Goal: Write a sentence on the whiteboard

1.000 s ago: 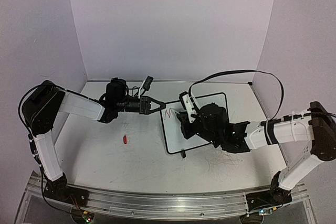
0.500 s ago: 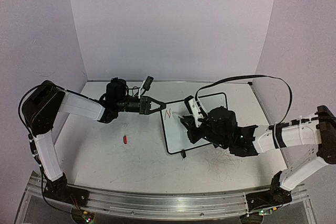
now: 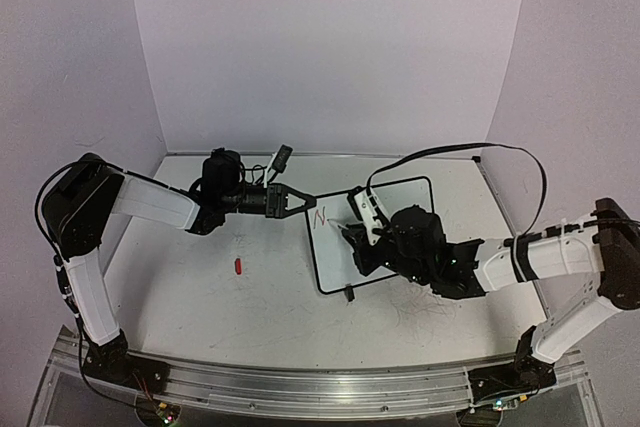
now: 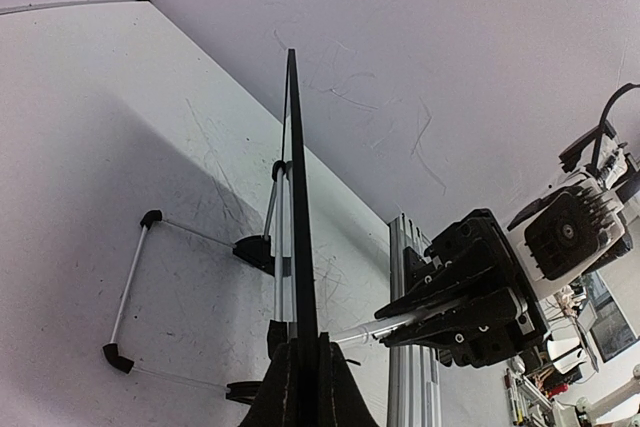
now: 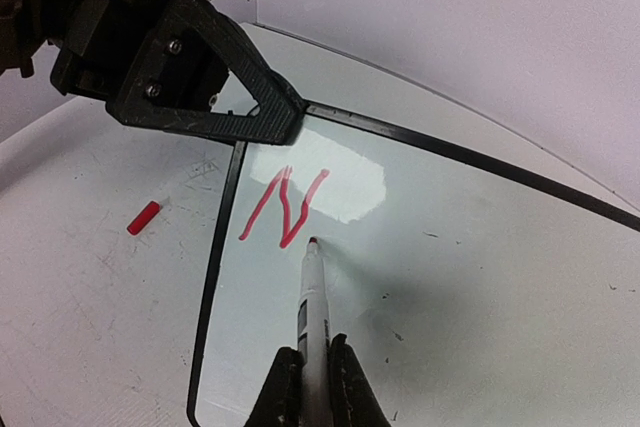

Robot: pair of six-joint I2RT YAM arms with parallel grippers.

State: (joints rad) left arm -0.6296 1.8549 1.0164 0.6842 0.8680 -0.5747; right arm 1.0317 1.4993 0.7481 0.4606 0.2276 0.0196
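We see our left hand (image 3: 300, 199) clenched on the far left corner of the whiteboard (image 3: 405, 193) on the bench (image 3: 200, 287), and our right hand (image 5: 316, 372) grasping a marker (image 5: 313, 297), its tip just beside a red N (image 5: 283, 207).

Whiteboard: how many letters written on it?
1. A red N near the whiteboard corner clamped by the left gripper, just past the tip of the marker held by the right gripper. Its arm hides part of the board from above.
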